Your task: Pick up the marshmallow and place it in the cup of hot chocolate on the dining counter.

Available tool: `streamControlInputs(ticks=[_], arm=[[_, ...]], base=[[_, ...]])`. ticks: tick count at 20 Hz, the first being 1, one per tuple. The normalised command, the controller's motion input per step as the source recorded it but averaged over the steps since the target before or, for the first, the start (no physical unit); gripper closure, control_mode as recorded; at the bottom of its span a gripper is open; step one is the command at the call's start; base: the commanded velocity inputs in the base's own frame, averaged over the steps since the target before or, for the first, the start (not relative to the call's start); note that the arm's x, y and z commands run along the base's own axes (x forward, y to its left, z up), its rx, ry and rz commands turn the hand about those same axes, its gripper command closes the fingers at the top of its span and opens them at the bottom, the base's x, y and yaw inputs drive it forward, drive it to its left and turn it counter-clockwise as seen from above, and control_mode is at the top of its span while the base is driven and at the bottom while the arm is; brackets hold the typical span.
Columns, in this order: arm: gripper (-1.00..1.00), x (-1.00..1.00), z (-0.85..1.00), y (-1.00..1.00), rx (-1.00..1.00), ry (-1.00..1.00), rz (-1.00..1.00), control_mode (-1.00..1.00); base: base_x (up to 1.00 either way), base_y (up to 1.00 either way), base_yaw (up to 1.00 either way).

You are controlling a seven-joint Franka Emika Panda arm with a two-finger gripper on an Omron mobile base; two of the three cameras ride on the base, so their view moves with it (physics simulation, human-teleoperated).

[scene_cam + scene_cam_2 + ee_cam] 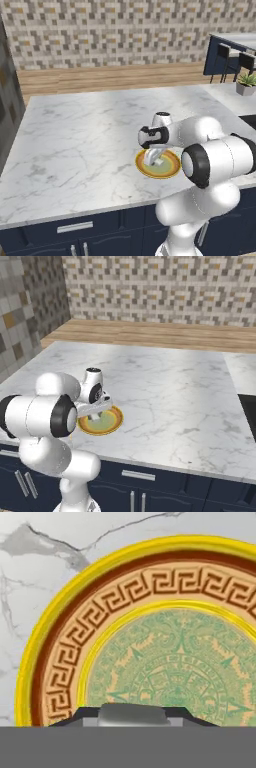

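Note:
My gripper (154, 163) reaches down onto the middle of a round yellow-rimmed green plate (171, 170) near the front edge of the marble counter. In the hand view a pale block, the marshmallow (132, 712), sits between the two dark fingertips (75, 716), and the gripper (132, 721) is shut on it just above the plate (150, 592). From the right base view the gripper (96, 419) stands over the plate (114, 423) beside the arm's elbow. The dining counter (239, 39) with dark stools shows at the far upper right. The cup of hot chocolate is out of view.
A potted plant (246, 84) stands at the counter's right end. A dark recessed panel (248, 416) lies at the right of the marble top. Navy drawers (75, 227) run under the front edge. A tiled wall and a wooden floor lie behind the counter.

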Motion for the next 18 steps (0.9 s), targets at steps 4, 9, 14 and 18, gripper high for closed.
streamControlInputs(ticks=[4, 9, 14, 18], arm=[[1.00, -0.93, 0.99, -0.05, 0.18, -0.03, -0.03, -1.00], [1.00, -0.98, 1.00, -0.21, 0.14, -0.20, -0.06, -1.00], [1.00, -0.55, 0.95, 0.01, 0.01, -0.12, 0.01, -1.00], [1.00, -0.55, 0.78, 0.00, 0.12, 0.06, 0.19, -1.00]], base=[[0.00, 0.00, 0.00], [0.00, 0.00, 0.00], [0.00, 0.00, 0.00], [0.00, 0.00, 0.00]])
